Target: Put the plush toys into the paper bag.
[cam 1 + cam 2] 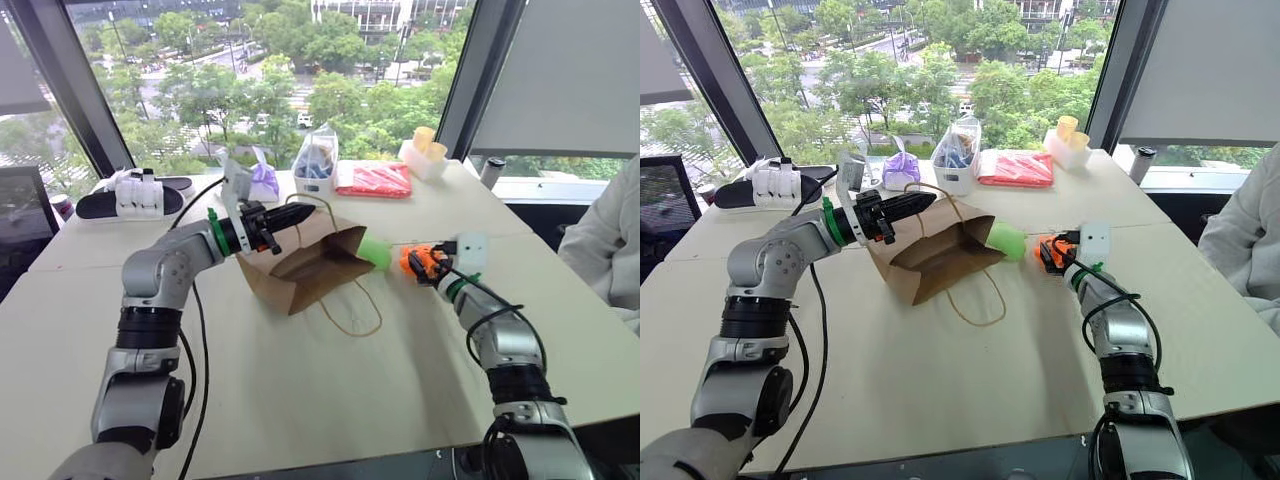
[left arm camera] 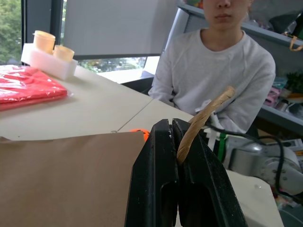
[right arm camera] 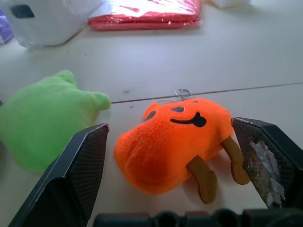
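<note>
L claw point(image 2: 182, 156) pinches bag handle point(image 2: 203, 118); R claw point(image 3: 175, 161) wide — straddles orange toy point(image 3: 175, 142).

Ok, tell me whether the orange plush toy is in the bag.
Out: the orange plush toy lies on the table, beside the brown paper bag.

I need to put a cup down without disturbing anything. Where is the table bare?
Bare: the near table between the two arms, below the paper bag. Crowded: the window edge with the red packet, and beside the bag's mouth, where the green toy and orange toy lie.
</note>
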Controlling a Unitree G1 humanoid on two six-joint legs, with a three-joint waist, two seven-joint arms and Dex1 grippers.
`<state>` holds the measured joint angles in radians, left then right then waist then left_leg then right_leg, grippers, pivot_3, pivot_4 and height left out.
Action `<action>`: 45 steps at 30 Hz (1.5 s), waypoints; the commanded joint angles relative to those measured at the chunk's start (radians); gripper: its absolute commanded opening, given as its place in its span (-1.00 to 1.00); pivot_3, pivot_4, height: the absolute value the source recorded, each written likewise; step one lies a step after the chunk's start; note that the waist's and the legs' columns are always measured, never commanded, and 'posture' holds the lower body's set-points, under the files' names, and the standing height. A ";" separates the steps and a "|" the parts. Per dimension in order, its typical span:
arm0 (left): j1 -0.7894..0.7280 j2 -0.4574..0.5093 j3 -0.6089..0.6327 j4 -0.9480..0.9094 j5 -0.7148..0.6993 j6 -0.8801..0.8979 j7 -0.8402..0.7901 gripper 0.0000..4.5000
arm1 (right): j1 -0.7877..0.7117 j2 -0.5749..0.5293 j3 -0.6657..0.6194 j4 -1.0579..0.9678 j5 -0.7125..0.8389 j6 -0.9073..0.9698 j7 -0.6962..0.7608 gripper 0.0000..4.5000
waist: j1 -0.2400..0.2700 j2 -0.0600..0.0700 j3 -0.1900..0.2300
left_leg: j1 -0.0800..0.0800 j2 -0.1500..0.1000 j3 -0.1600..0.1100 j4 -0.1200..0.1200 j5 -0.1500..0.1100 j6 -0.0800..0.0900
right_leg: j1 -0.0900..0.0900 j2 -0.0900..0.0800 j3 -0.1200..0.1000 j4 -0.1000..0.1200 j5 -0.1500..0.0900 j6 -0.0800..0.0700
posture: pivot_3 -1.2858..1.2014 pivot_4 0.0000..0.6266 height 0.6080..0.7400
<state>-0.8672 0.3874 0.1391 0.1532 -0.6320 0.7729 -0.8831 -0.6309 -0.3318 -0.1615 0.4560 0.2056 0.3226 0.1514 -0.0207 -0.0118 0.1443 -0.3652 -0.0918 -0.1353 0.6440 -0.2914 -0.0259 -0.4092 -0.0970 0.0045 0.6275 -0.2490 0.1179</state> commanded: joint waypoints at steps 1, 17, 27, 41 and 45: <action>0.002 0.003 0.015 -0.049 -0.028 0.002 0.014 -1.00 | -0.098 0.011 -0.016 0.139 -0.024 -0.066 -0.026 0.98 | 0.000 0.000 0.000 | 0.000 0.000 0.000 0.000 0.000 0.000 | 0.000 0.000 0.001 0.000 0.000 0.000 | 0.03 -0.52 1.00; 0.020 -0.004 0.022 -0.056 -0.035 -0.020 0.050 -1.00 | -0.261 0.035 -0.051 0.525 -0.047 -0.174 -0.062 -0.95 | -0.013 -0.001 0.000 | 0.001 0.000 0.001 0.001 0.000 0.000 | 0.002 0.001 0.004 -0.001 0.000 0.000 | 0.03 -0.52 1.00; -0.003 -0.019 0.022 -0.025 -0.037 -0.041 0.051 -1.00 | 0.108 -0.108 0.022 -0.468 0.137 0.064 0.249 -1.00 | -0.018 0.000 0.000 | -0.006 -0.001 -0.001 0.002 0.000 0.000 | -0.004 0.001 0.005 0.000 0.000 0.000 | 0.03 -0.52 1.00; -0.024 -0.030 0.030 -0.020 -0.061 -0.022 0.058 -1.00 | 0.151 -0.052 0.187 -0.707 0.309 0.350 0.352 -1.00 | 0.000 -0.001 -0.001 | 0.000 0.001 -0.001 0.002 0.000 0.001 | 0.002 0.005 0.008 -0.009 0.000 0.000 | 0.03 -0.52 1.00; -0.026 -0.034 0.038 -0.039 -0.082 -0.007 0.068 -1.00 | 0.063 -0.006 0.269 -0.529 0.201 0.279 0.349 -1.00 | 0.007 -0.001 -0.001 | -0.001 0.001 -0.001 0.001 -0.001 0.001 | 0.000 0.005 0.008 -0.010 0.000 0.000 | 0.03 -0.52 1.00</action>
<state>-0.8688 0.3516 0.1512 0.1554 -0.6826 0.7610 -0.8220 -0.5306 -0.3518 0.0860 -0.1310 0.4579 0.6505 0.5036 -0.0138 -0.0130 0.1435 -0.3662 -0.0913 -0.1364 0.6451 -0.2919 -0.0253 -0.4088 -0.0924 0.0126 0.6180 -0.2486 0.1181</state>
